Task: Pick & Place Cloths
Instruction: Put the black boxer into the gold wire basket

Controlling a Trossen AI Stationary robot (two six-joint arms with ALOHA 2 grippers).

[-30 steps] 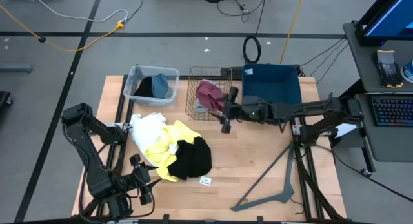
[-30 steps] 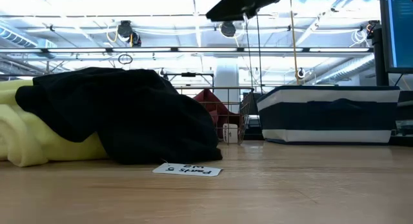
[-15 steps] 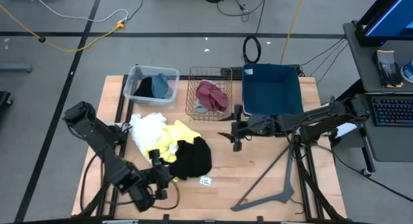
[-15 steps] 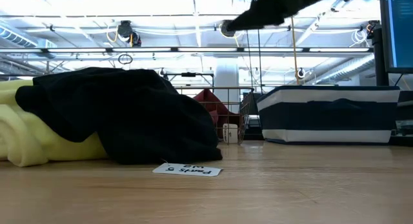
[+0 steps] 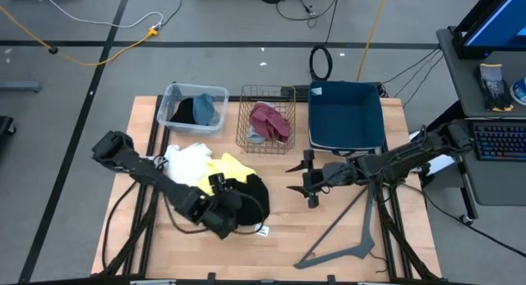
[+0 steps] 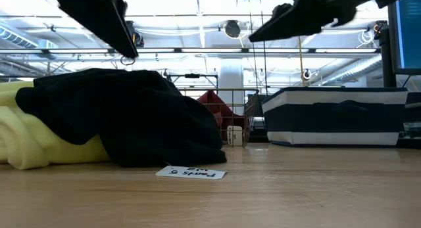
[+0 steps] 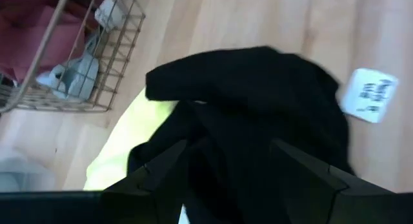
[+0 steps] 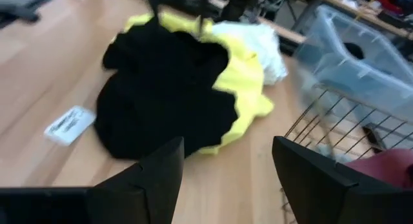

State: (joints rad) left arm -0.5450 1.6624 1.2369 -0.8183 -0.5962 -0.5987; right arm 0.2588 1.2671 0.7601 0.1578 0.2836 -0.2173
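- my left gripper (image 5: 223, 213) hangs over the black cloth (image 5: 246, 199), fingers spread, gripping nothing.
- my right gripper (image 5: 306, 180) hovers beside the pile, fingers apart and empty.
- yellow cloth (image 5: 223, 172) and white cloth (image 5: 187, 162) lie on the table (image 5: 345, 236).

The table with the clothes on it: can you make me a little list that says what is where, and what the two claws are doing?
pile on table: black cloth on top, yellow cloth under it, white cloth beside
wire basket: maroon cloth inside
clear tub: dark and blue-grey cloths inside
blue bin: nothing seen inside
left claw: open, above the black cloth
right claw: open, empty, above bare table near the blue bin
paper tag: lying by the black cloth
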